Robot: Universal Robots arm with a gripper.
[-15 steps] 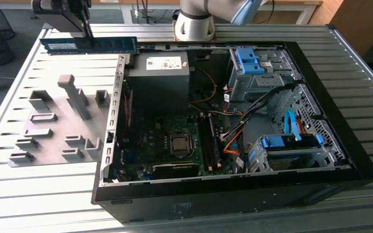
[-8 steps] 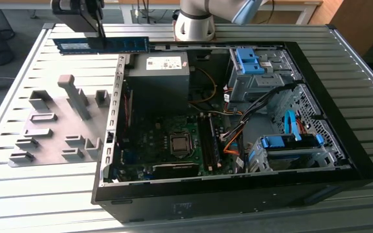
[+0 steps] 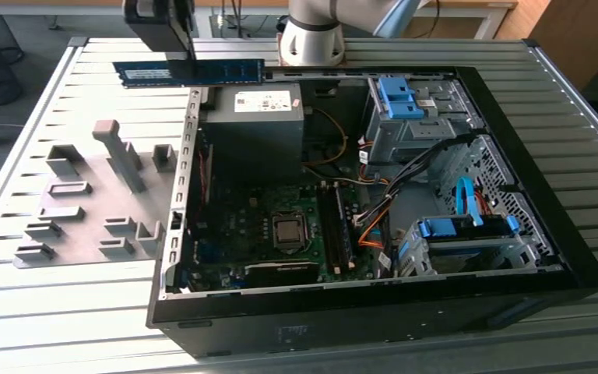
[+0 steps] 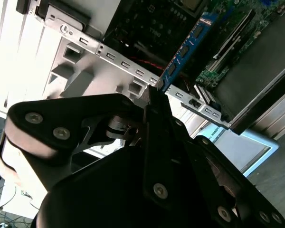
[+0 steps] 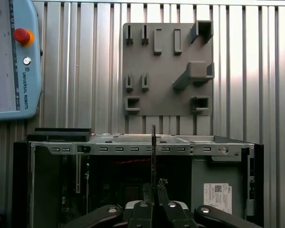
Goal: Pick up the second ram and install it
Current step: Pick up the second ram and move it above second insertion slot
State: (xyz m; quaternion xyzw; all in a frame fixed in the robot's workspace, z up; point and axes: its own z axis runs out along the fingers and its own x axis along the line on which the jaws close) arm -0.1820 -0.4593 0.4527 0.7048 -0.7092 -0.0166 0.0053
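Blue-green board with dark chips: this is the second ram (image 3: 190,72), and my gripper (image 3: 177,54) is closed on it, pinching it near the middle of its long edge. The stick lies level in the air, above the rim of the open black case (image 3: 382,323) at the exterior view's left, near the middle of that side. In the second wrist view my fingers (image 4: 156,111) are pressed together on the thin board, and the rest of it runs out past them toward the inside of the case.

The case lies on its side on a slatted metal table (image 3: 29,312), with the open side up. Inside it I see a grey power supply (image 3: 252,128) with a white sticker, off to one side of the stick. Next to this comes the dark motherboard (image 3: 231,226) with the processor socket (image 3: 289,231) and, just beside the socket, the long memory slots (image 3: 335,226). I cannot tell if a stick already stands in them. Toward the exterior view's right are two metal drive cages (image 3: 413,132), each with blue clips (image 3: 398,97), and orange and black cables (image 3: 372,226) run between them and the board.

Beside the case, on the exterior view's left, a grey plate (image 3: 91,206) with small raised holders lies flat on the table.
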